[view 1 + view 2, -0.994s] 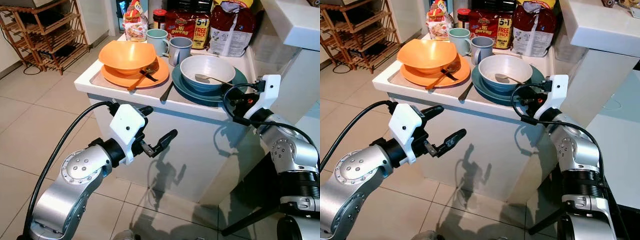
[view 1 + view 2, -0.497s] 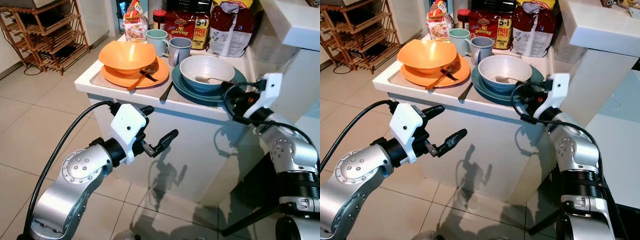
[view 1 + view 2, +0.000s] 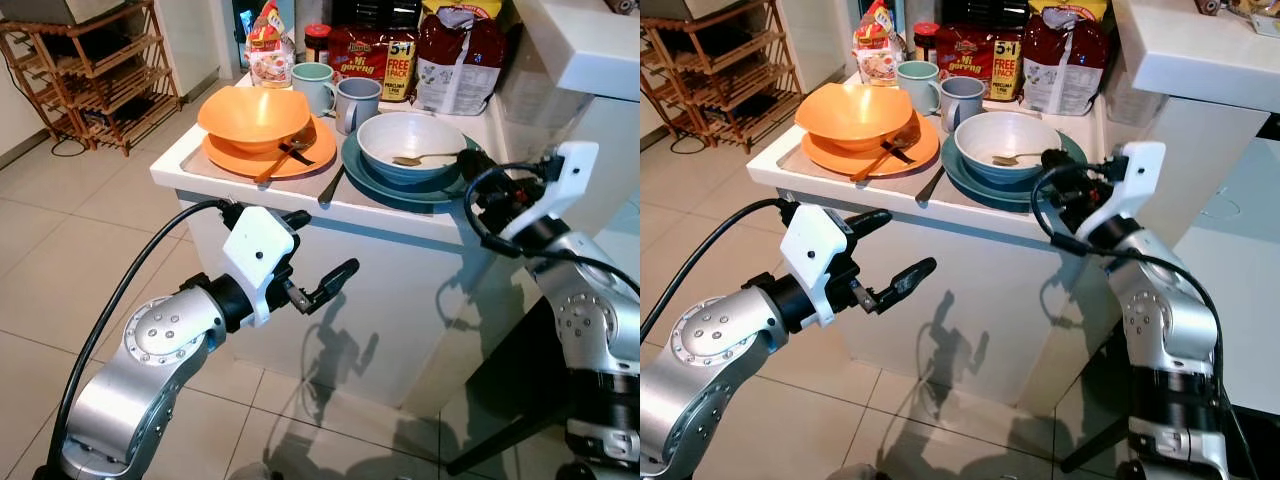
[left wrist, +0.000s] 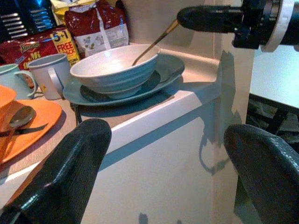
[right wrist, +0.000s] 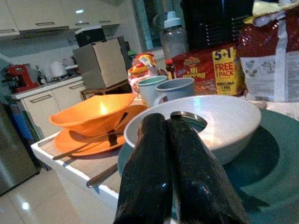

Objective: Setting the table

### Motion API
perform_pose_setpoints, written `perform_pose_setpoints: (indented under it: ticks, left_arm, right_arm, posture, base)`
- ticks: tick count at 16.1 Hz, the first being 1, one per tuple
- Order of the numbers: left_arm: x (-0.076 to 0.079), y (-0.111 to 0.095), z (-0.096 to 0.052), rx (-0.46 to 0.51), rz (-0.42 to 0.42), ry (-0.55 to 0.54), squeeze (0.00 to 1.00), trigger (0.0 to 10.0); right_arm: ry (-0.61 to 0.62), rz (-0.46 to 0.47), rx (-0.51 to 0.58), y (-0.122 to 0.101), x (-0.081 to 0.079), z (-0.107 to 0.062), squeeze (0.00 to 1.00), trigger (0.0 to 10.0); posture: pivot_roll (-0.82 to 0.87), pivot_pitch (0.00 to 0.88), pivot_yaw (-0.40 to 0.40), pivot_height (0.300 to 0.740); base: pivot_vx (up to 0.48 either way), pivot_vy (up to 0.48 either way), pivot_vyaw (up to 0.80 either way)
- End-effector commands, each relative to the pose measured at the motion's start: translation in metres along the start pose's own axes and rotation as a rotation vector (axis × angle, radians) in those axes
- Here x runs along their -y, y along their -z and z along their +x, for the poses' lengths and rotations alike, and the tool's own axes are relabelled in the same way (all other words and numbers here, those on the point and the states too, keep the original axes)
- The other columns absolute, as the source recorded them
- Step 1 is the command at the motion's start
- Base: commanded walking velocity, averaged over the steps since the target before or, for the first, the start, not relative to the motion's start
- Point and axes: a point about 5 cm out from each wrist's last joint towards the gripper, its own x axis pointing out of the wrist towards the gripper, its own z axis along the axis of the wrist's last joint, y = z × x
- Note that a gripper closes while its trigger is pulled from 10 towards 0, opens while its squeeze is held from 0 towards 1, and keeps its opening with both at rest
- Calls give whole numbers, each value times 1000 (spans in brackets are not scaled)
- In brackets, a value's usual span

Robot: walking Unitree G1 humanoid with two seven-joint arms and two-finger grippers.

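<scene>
Counter [image 3: 400,215]: spoon [image 3: 425,158] handle points at right pincer [image 3: 470,160].

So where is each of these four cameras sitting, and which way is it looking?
Left eye view: on the head, looking down at the counter; both silver arms show, left gripper open below the counter's edge.
Right eye view: the head's other eye, same scene.
Left wrist view: along the left gripper's spread fingers toward the white bowl; the right gripper holds the spoon.
Right wrist view: along the shut fingers toward the same bowl.
Shared: all four views show the bowl.
</scene>
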Motion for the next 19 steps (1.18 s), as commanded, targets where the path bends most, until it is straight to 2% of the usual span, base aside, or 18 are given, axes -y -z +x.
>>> perform_pose_setpoints:
  ticks: [1,4,9,10,11,13,16,19]
  left_arm:
    - [2,-2,1,10,4,26,0,10000]
    - [2,-2,2,10,-4,22,0,10000]
    - [4,-3,4,13,-1,35,0,10000]
    - [4,-4,4,15,0,35,0,10000]
    - [4,-4,5,18,-2,36,0,10000]
    - [4,-4,5,20,-2,35,0,10000]
    - [5,-5,6,24,-5,32,0,10000]
    - [5,-5,7,25,-6,31,0,10000]
  right_arm:
    - [15,-4,37,-13,-4,-5,0,0]
    - [14,-3,52,-18,-10,-24,0,0]
    - [35,-19,25,-11,-11,-32,0,0]
    - [76,-22,76,-19,-7,-31,1000,10000]
    - [128,-19,143,-30,2,-28,1000,10000]
    - [175,-39,158,-34,9,-27,1000,10000]
    - [222,-77,103,-29,26,-25,1000,10000]
    - [148,-63,29,-17,27,-15,1000,10000]
  posture:
    - [75,0,8,740]
    - [71,0,6,740]
    - [63,1,16,740]
    - [61,1,16,740]
    - [61,1,16,740]
    - [61,1,16,740]
    - [62,0,5,740]
    - [61,0,1,740]
  base:
    - [0,0,0]
    - [0,0,0]
    - [0,0,0]
    - [0,0,0]
    - [0,0,0]
    - [0,0,0]
    - [0,0,0]
    - [0,0,0]
